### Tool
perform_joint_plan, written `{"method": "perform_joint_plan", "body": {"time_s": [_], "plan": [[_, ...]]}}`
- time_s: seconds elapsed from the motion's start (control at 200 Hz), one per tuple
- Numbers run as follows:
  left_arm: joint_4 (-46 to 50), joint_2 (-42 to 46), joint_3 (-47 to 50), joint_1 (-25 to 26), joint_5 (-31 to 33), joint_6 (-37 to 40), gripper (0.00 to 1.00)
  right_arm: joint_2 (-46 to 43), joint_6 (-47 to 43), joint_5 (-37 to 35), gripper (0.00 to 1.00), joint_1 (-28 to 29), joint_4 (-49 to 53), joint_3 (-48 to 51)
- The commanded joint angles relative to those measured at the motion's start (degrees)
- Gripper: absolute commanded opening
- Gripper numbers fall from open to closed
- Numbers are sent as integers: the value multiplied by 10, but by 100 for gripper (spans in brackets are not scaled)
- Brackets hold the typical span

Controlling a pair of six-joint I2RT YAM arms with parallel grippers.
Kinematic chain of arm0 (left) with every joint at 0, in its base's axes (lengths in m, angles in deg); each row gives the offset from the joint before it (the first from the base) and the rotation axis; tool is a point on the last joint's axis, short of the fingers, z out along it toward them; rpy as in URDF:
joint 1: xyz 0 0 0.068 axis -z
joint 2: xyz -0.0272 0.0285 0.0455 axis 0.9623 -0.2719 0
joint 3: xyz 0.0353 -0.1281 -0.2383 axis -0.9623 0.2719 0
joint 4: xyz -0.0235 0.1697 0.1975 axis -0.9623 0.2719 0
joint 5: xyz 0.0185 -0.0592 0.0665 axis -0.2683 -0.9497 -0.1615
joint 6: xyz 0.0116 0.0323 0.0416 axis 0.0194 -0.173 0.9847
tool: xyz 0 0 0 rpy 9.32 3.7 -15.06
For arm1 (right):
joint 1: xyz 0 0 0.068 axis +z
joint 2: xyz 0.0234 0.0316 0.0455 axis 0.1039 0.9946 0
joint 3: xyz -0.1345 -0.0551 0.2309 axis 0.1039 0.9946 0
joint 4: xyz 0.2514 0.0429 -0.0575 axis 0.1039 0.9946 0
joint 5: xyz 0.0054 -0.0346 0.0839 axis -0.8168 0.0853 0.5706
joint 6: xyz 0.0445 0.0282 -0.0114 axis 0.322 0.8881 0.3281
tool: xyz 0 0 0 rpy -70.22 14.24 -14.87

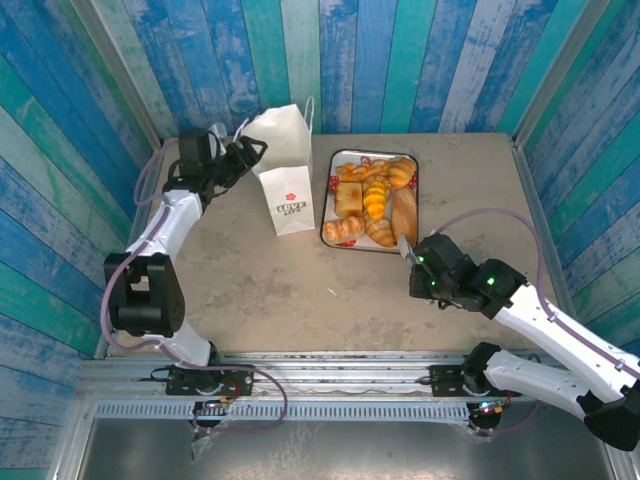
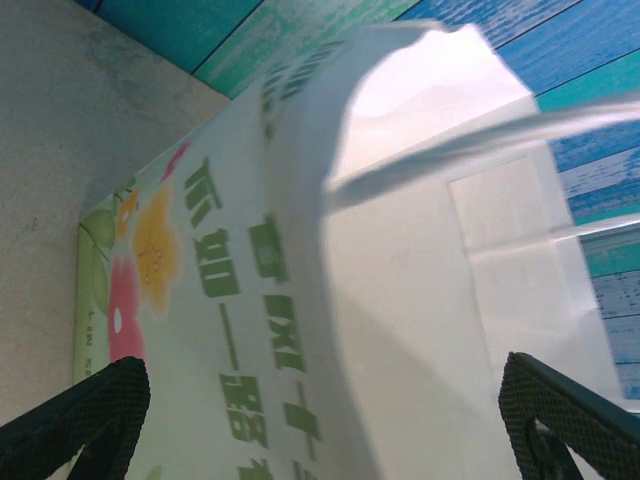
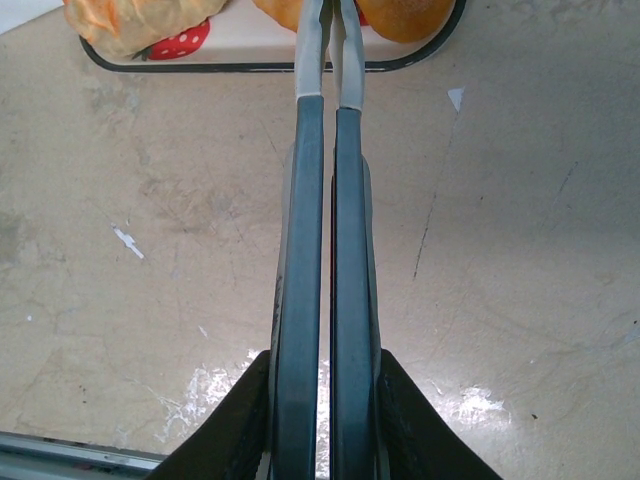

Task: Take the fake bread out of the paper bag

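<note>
The white paper bag (image 1: 285, 180) stands upright at the back left of the table, its red flower logo and green lettering facing forward. My left gripper (image 1: 250, 153) is at the bag's upper left side, open. In the left wrist view the bag's printed side (image 2: 400, 300) lies close between the spread fingers (image 2: 90, 420). The fake bread (image 1: 372, 195), several golden and tan pieces, lies on the strawberry-printed tray (image 1: 324, 236) right of the bag. My right gripper (image 1: 405, 245) is closed on something at the tray's near right corner, its tips (image 3: 330, 20) over the tray rim (image 3: 220, 66) between two bread pieces (image 3: 130, 20).
Blue and green plank walls close in the table at the back and both sides. Bare tabletop (image 1: 300, 290) stretches between the bag, the tray and the arm bases. A small white scrap (image 1: 332, 292) lies on it.
</note>
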Motion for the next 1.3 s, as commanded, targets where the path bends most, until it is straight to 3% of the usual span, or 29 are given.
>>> {"method": "perform_joint_plan", "body": {"time_s": [0.0, 0.28, 0.636, 0.941, 1.132, 1.292], "plan": [[2, 51, -28, 1, -6, 7, 94, 0, 3, -18, 20, 3, -8, 9], [12, 80, -12, 1, -7, 12, 94, 2, -2, -26, 19, 3, -8, 7], [52, 178, 8, 1, 22, 34, 94, -22, 18, -17, 19, 3, 16, 26], [77, 293, 49, 1, 61, 47, 94, -65, 7, -107, 22, -3, 82, -2], [116, 355, 52, 1, 115, 74, 94, -63, -63, -110, 22, -93, 83, -17], [132, 424, 90, 1, 212, 99, 94, -38, -161, -63, 25, -220, 21, -15]]}}
